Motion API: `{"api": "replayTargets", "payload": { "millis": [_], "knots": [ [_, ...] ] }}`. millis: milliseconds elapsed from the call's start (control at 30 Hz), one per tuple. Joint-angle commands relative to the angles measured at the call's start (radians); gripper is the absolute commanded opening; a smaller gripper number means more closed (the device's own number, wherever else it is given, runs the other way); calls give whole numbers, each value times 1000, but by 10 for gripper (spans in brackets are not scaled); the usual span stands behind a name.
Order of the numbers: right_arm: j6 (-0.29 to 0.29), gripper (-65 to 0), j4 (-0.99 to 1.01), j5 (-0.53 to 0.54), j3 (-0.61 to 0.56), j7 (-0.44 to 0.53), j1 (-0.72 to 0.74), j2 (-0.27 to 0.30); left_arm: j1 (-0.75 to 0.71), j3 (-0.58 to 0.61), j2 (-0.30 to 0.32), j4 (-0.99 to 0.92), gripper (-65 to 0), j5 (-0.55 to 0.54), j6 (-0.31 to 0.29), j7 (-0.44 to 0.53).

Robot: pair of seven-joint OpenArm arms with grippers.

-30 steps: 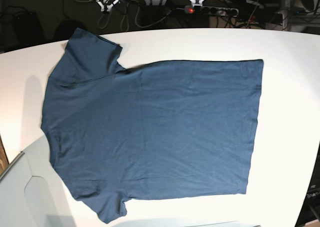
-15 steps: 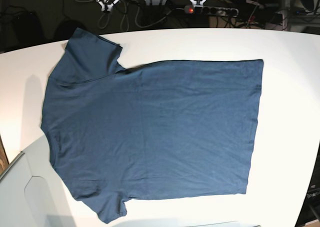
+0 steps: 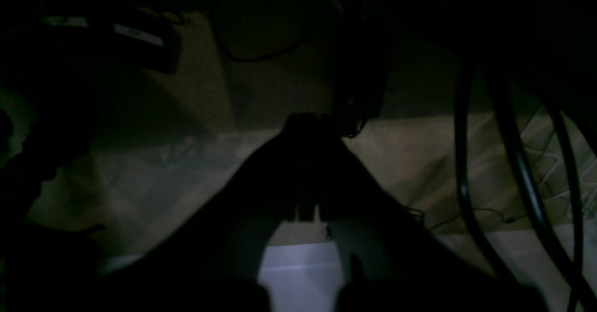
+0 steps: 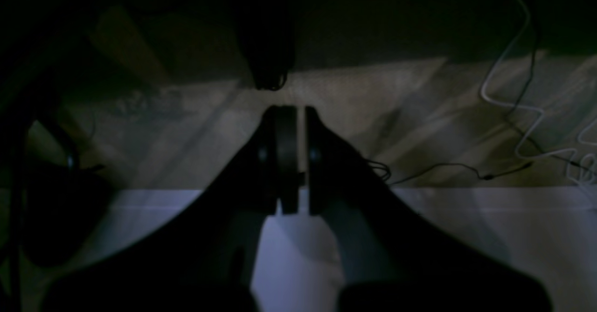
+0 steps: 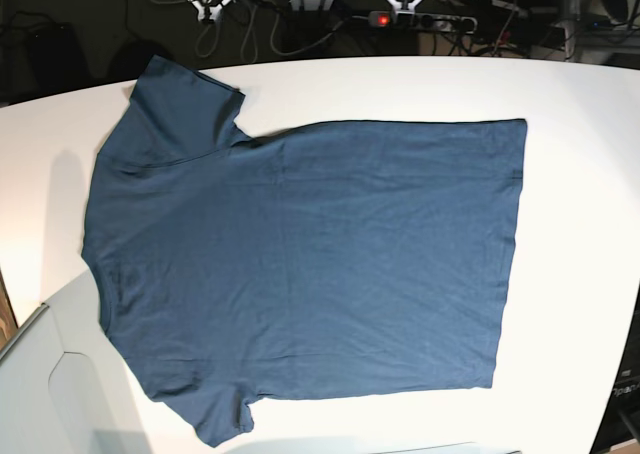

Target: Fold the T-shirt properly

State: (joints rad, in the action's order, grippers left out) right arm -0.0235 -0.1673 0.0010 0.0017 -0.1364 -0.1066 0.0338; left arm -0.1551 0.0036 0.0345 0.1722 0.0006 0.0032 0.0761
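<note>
Nothing folded yet. T-shirt (image 5: pixel 300 264) spread flat and whole on the white table (image 5: pixel 580 174), both sleeves out, neck end toward the table's left side and hem toward its right in the base view, one sleeve tip reaching the table's far edge. No crease, no lifted corner — every fold left to do, by the look of it.

Left gripper (image 3: pixel 308 121) pressed together with nothing between its tips, pointed at dim floor beyond the table's edge, well apart from the T-shirt. Right gripper (image 4: pixel 298 111) likewise narrowed to a thin slit, holding nothing, also beyond the table's edge.

Both wrist views very dark — cables (image 3: pixel 513 162) and floor barely readable, no cloth visible in either. Neck label not to be made out. Grippers themselves visible at the top edge of the base view.
</note>
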Motion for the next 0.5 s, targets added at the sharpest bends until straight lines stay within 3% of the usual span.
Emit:
{"api": "replayTargets", "payload": {
  "millis": [0,467],
  "knots": [
    [21,-650,-2,-3,1,-2,-6,2,-7,2,5,2,-650,3,-2,1],
    [21,-650,-10,-3,1,1,-5,19,-10,2,6,3,-650,3,-2,1]
  ]
}}
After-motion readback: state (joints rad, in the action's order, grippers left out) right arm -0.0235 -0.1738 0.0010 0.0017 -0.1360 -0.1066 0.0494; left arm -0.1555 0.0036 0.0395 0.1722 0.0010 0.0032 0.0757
